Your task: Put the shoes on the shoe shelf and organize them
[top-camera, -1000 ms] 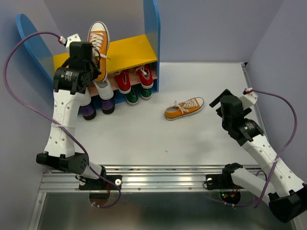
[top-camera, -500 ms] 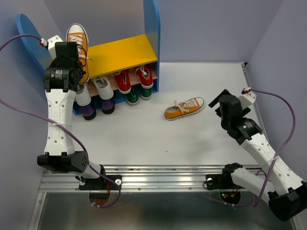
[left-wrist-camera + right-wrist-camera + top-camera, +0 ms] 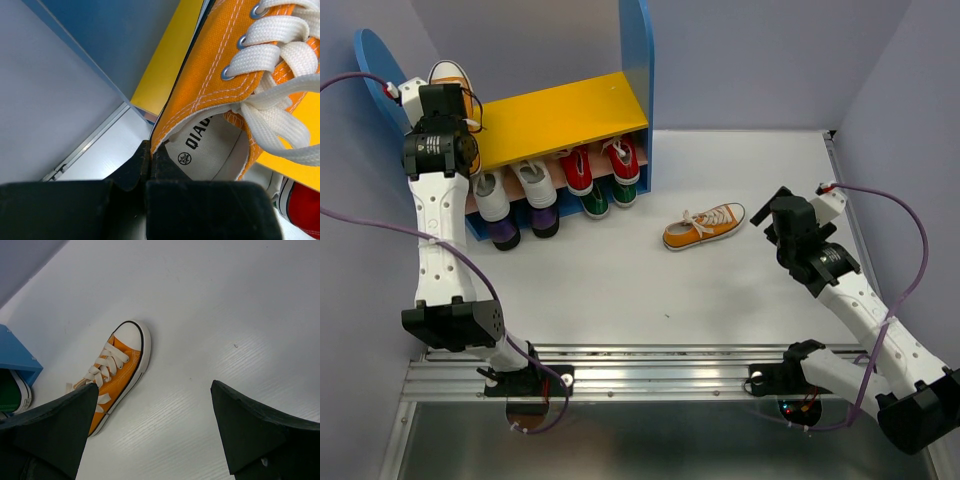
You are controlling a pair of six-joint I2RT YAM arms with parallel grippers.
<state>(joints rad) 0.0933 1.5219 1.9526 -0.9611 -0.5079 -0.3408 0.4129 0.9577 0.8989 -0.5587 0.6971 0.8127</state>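
At left end of shelf [image 3: 570, 110], pinching orange shoe [image 3: 210, 100] with left tool [image 3: 150, 155], holding right tool [image 3: 152, 417] agape over surface [image 3: 215, 310] near second shoe [image 3: 117, 372]

Top view: light falling evenly and diffusely from overhead, scene bright, focus sharp throughout. Loose orange shoe [image 3: 704, 226], ahead-left of right gripper [image 3: 767, 213], casting only soft, short shadow.
Left wrist view: left gripper [image 3: 150, 155] rendering as black, blurred mass, detail lost. Held orange shoe [image 3: 210, 115], just beyond fingertips, showing sharp. White laces [image 3: 280, 55] nearly blowing out.
Right wrist view: fingers [image 3: 50, 435] reading dark and soft-edged. Pale sheen streaking table [image 3: 240, 315] beyond them.
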